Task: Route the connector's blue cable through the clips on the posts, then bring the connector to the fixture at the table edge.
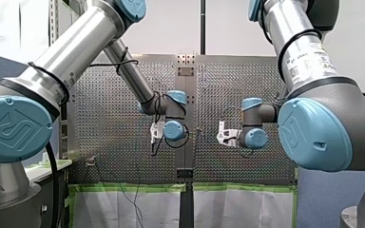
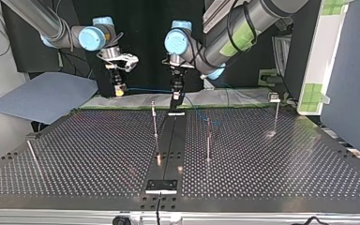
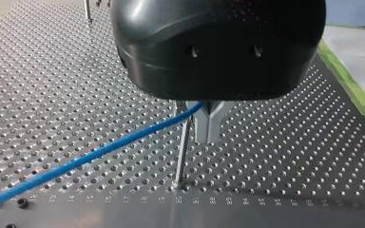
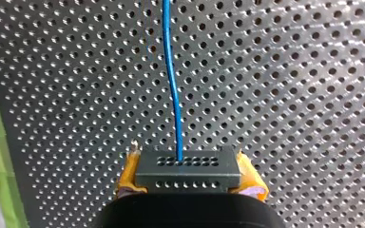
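The perforated grey metal counter carries thin upright steel posts, set well apart. My right pincer pinches the dark grey perforated connector block between its yellow pads, off the counter near the top view's far edge. My left pincer is pressed together on the thin blue cable, just beside the nearest post. The risk, I judge, is that the cable stretched between the pincers drags against that post, or slips from the metal fingers before seating. No clip shows clearly.
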You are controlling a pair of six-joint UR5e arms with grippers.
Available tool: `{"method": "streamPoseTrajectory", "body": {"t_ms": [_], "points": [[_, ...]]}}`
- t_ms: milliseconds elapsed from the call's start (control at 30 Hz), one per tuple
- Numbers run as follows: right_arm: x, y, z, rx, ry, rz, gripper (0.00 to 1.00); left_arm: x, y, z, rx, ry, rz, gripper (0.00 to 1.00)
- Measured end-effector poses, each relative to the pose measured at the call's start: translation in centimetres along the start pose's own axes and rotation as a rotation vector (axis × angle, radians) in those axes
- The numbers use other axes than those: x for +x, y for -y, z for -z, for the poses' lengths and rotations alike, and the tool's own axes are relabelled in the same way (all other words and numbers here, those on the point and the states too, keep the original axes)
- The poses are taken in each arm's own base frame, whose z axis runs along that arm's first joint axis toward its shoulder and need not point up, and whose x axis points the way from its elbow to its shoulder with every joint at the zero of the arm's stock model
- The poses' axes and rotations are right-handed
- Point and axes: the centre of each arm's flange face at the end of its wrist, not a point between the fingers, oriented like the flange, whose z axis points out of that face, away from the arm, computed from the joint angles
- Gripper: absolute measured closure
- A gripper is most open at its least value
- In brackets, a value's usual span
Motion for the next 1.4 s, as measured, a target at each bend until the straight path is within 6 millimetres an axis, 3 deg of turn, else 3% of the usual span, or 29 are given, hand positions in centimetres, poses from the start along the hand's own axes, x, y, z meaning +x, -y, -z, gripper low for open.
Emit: {"method": "streamPoseTrajectory", "body": {"t_ms": [500,833,1067,1400], "points": [[2.0,-2.2,-2.5,0.007,-0.056,-0.005,1.00,-0.4,-0.5,-1.0,-0.006,0.016,0.009,1.00],[0.6,-2.9,-3.8,0.019,-0.035,-0.004,1.00,-0.3,-0.1,-2.0,0.006,0.022,0.017,1.00],[1.1,-3.4,-4.5,0.020,-0.044,-0.006,1.00,1.1,0.7,-3.6,0.033,0.022,0.063,1.00],[1.9,-4.6,-5.2,0.009,-0.055,-0.013,1.00,0.3,1.1,-5.0,0.051,0.041,0.115,1.00]]}}
